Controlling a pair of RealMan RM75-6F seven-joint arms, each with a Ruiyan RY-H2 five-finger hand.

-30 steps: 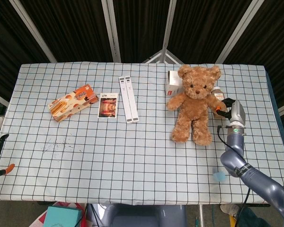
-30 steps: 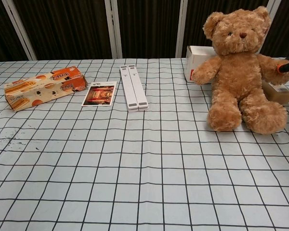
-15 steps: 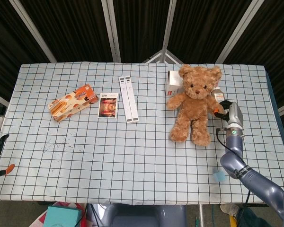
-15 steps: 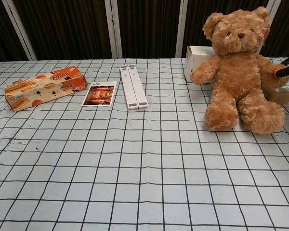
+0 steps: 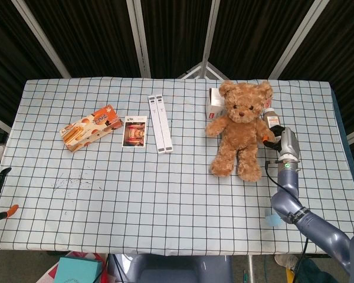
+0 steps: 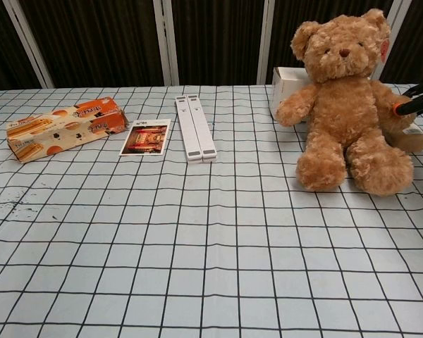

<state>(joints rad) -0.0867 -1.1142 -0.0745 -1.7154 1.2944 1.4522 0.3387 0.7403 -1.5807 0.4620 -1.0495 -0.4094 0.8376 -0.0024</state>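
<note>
My feed: pale blue tablecloth with black grid lines (image 5: 165, 194). Golden-brown plush teddy bear (image 5: 239, 128), dark nose, tan muzzle. My right hand (image 5: 278, 137) is grey and black with orange fingertips (image 6: 397, 108). Behind the bear, white cardboard box with red print (image 5: 213, 105). 2 white flat strips (image 5: 160, 123). Orange-and-cream snack box (image 5: 89, 128). White-bordered photo card, red-gold picture (image 5: 134, 131).

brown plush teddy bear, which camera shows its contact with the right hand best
The head view: the whole brown plush teddy bear shows from above, with the right hand at its arm and the forearm behind it. The chest view shows the bear's face and front larger, but only orange-tipped fingers at the frame's right edge.
</note>
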